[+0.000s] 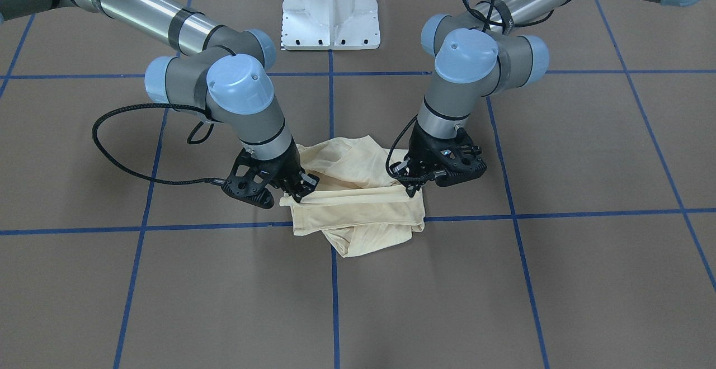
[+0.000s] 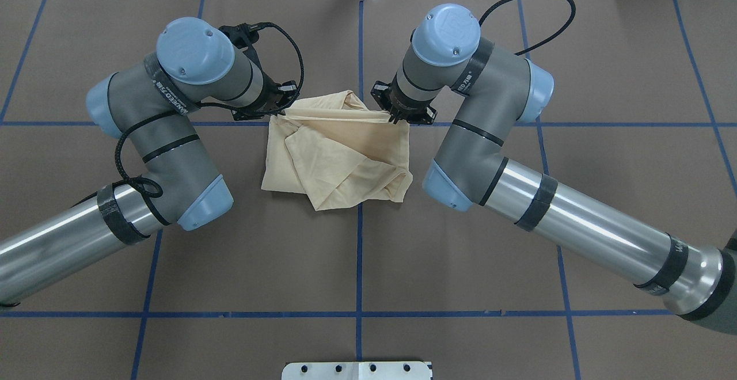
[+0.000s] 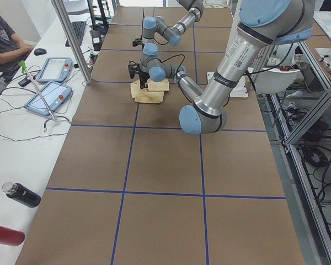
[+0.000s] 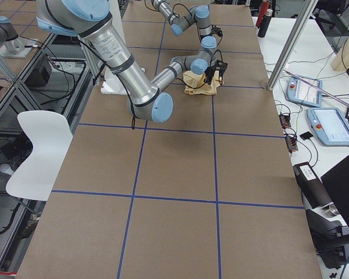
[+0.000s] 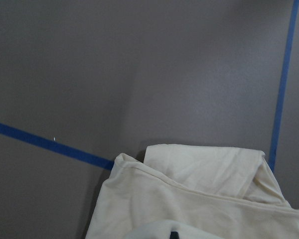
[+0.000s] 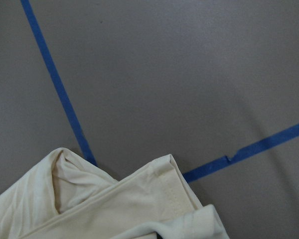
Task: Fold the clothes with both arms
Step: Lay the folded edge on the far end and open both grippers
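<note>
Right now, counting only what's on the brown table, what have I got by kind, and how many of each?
Cream T-shirt: 1
Robot arms: 2, the left arm and the right arm
White pedestal base: 1
Total: 4

I'm working in a robotics lab: the left arm (image 2: 167,155) and right arm (image 2: 478,138) reach over a long bench (image 2: 633,52) papered brown and gridded with blue tape (image 2: 358,253). Teach pendants (image 3: 48,97) lie on a white side table (image 3: 5,165) where a person (image 3: 3,38) sits, with metal posts (image 3: 73,41) and loose cables (image 3: 314,157) around.
</note>
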Available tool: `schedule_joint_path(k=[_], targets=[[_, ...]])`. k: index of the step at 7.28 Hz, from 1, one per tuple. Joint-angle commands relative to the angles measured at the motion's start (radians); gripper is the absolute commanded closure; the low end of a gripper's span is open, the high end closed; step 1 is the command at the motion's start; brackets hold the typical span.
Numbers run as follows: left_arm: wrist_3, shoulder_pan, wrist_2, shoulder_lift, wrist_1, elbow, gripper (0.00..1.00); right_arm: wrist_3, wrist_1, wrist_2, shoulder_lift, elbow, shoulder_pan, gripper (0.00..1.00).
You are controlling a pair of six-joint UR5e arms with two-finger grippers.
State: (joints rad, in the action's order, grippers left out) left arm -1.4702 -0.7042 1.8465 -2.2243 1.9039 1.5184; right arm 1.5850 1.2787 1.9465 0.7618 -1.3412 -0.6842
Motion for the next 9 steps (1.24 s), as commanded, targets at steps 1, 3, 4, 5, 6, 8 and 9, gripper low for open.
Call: schedule_joint_path(k=[1, 3, 4, 5, 6, 8, 9], targets=[[-0.001, -0.001, -0.001, -0.006, 0.081, -0.065, 1.00, 0.000, -0.021, -0.003, -0.042, 0.056, -0.021, 1.00], [0.001, -0.003, -0.003, -0.037, 0.112, -0.112, 1.00, 0.001, -0.099, -0.006, -0.048, 0.089, -0.028, 1.00], [-0.001, -0.005, -0.004, -0.040, 0.115, -0.113, 1.00, 0.001, -0.099, -0.006, -0.064, 0.111, -0.029, 1.00], [0.001, -0.011, -0.006, -0.040, 0.128, -0.113, 1.00, 0.001, -0.101, -0.007, -0.071, 0.125, -0.029, 1.00], [0.002, -0.015, -0.006, -0.040, 0.129, -0.113, 1.00, 0.001, -0.101, -0.007, -0.073, 0.126, -0.029, 1.00], [0.001, -0.024, -0.006, -0.040, 0.127, -0.113, 1.00, 0.003, -0.101, -0.006, -0.073, 0.128, -0.034, 0.36], [-0.001, -0.034, -0.006, -0.040, 0.127, -0.113, 0.64, 0.006, -0.101, -0.006, -0.073, 0.128, -0.040, 0.01]])
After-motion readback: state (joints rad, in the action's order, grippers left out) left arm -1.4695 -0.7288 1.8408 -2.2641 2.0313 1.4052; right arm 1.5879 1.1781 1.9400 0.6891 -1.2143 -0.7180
